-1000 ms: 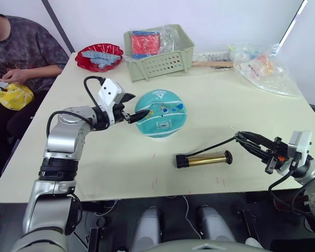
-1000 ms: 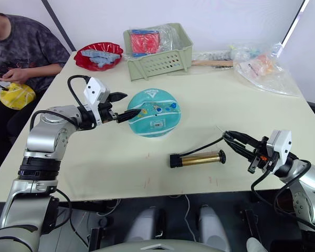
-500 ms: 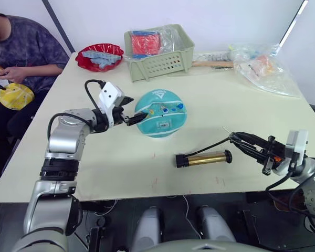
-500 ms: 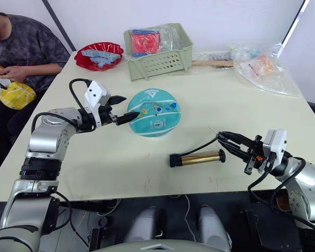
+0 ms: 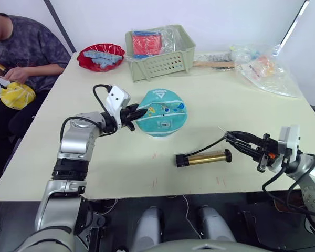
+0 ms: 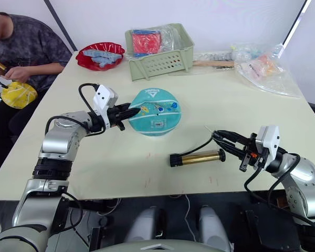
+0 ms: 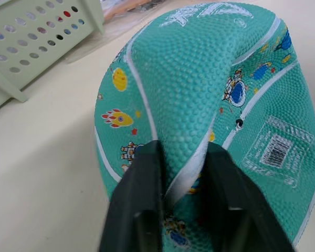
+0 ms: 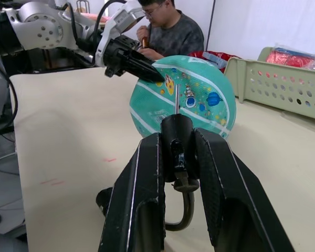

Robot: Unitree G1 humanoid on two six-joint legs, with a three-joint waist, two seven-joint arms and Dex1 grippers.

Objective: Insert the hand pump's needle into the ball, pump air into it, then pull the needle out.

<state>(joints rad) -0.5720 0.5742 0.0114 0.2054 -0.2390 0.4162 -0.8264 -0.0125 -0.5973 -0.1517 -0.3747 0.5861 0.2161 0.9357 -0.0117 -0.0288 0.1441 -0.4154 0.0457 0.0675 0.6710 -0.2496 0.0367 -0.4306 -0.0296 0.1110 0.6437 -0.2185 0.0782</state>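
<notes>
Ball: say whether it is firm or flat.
Flat. The ball is caved in, and the left hand pinches a fold of its skin.

the left gripper (image 5: 137, 113) has pushed forward since a second ago: its fingers (image 7: 138, 207), which then hung at the near side of the ball (image 5: 161, 112) with a gap between them, now pinch a raised fold of the ball's soft skin, one finger on each side of the ridge. the ball now looks slightly squashed on that side.

the right gripper (image 5: 232, 138) has slid inward and a little away from the table's (image 5: 115, 163) edge, carrying the needle (image 8: 176, 98) in its black fitting between its fingers; the needle tip now points at the ball from closer, though well apart from it. the hose (image 5: 209, 146) beside the hand pump (image 5: 203, 158) has bent with that move.
</notes>
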